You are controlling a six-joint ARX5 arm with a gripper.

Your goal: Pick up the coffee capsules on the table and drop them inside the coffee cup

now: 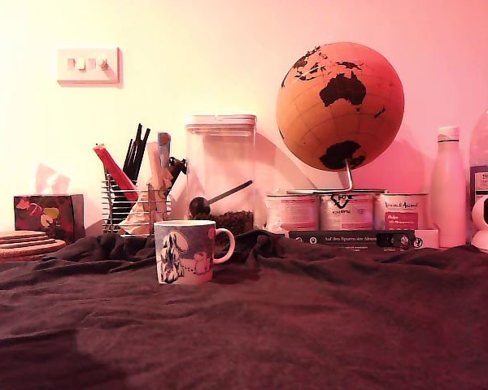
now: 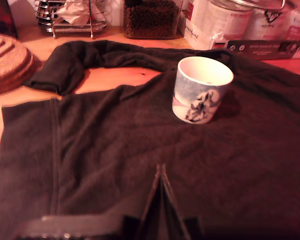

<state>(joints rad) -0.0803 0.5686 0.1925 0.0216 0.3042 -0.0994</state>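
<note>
My end effector (image 2: 161,200) shows only in the wrist view, low at the near edge of the dark cloth, and its two fingers (image 2: 166,210) are pressed together with no gap and nothing between them. It hangs above bare cloth, well apart from the coffee cup (image 2: 201,89).

The coffee cup stands upright on the surface (image 1: 309,325), which is draped in a wrinkled dark cloth. In the exterior view the coffee cup (image 1: 185,251) sits left of centre, toward the far part of the cloth, with its white loop handle turned to that view's right. From the wrist view I look down into its pale inside, and I can make out no capsule in there; the printed animal faces me. I see no coffee capsules on the cloth in either view.

Beyond the cloth's far edge, in the exterior view, a clear canister (image 1: 220,175) with a white lid holds dark beans and a scoop, just behind the coffee cup. Left of it stands a wire utensil rack (image 1: 137,199), then a tissue box (image 1: 48,215) and stacked cork mats (image 1: 20,244). To the right a cork globe (image 1: 340,106) rises over three labelled tins (image 1: 346,211), with a white bottle (image 1: 448,187) further right.
</note>
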